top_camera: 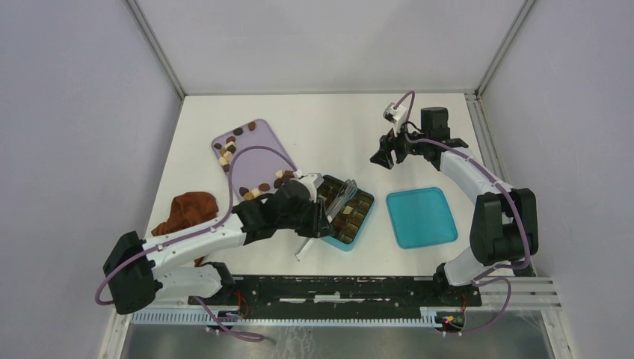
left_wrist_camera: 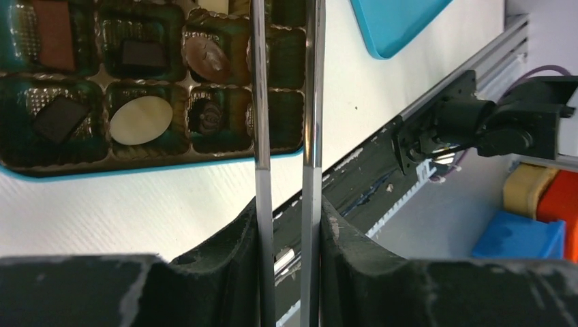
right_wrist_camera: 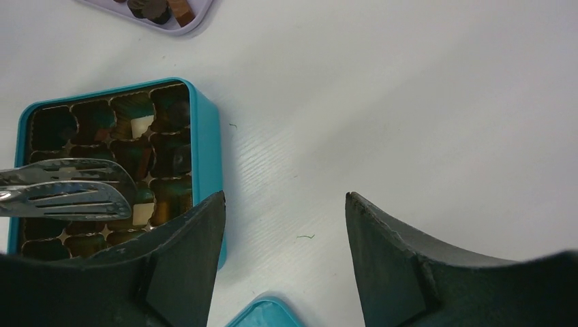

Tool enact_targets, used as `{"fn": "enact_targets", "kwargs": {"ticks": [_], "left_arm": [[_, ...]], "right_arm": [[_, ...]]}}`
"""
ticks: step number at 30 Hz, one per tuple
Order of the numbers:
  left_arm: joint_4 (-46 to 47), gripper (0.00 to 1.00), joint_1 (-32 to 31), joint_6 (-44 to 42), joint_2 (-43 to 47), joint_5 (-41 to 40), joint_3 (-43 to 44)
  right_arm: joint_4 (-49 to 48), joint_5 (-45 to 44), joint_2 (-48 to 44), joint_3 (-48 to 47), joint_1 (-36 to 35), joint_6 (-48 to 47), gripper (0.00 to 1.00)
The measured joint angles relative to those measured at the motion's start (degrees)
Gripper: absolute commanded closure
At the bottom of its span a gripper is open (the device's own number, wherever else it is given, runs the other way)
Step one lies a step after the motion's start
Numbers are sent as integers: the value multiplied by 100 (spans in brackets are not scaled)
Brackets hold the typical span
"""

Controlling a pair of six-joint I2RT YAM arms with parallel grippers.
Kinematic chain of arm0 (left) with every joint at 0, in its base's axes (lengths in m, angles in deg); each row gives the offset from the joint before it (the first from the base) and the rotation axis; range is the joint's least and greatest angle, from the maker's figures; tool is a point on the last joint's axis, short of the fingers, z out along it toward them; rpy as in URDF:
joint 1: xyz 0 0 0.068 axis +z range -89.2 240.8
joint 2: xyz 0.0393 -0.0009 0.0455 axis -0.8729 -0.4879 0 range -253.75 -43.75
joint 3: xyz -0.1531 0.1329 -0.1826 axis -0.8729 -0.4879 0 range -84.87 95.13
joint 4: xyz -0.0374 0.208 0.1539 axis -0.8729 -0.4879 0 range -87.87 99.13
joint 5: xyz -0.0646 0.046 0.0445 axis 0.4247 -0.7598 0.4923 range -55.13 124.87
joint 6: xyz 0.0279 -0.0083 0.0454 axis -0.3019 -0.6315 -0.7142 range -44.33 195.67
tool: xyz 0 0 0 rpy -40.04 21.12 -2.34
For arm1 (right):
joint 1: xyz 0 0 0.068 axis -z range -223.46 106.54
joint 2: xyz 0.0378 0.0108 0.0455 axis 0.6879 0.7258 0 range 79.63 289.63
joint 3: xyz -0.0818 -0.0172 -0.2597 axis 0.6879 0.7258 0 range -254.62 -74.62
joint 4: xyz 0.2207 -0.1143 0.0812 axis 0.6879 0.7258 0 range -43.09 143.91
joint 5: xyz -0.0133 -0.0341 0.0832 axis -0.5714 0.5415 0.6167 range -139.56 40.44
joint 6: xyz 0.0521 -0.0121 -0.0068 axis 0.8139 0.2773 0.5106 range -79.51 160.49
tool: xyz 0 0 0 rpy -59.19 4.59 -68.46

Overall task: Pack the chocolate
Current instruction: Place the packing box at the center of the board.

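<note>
Pinching the metal tongs (left_wrist_camera: pixel 260 102), the left pincer (left_wrist_camera: pixel 290 225) is poised over the teal box (right_wrist_camera: pixel 206 136). Loose chocolate (top_camera: pixel 228 153) lies on the lilac tray (top_camera: pixel 258 142) left of and beyond that box, and more sits in its cells. By judgement, the tong tips should be lowered squarely into an empty cell. A reddish-brown cloth (top_camera: pixel 191 209) is bunched left of the box and a teal lid (top_camera: pixel 421 217) lies to its right. The right pincer (right_wrist_camera: pixel 286 211) is spread and empty, beyond the lid, obstructing nothing.

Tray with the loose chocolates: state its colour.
Lilac. The tray shows best in the top external view.
</note>
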Motion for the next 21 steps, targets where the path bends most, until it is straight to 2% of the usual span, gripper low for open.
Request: {"fn": "enact_targets", "kwargs": {"ticks": [8,12,21], "left_arm": [[-494,98,-487,-35,-1163,-835,852],[-737,96,-579,-105,-1401,-1086,1027],[-933,69,-643,-162,-1543,-1239,1207]], "right_arm": [[0,79,2,0,0,-37,30],[0,120,2,0,0,-46,30],[2,146,2,0,0,-76,30]]}}
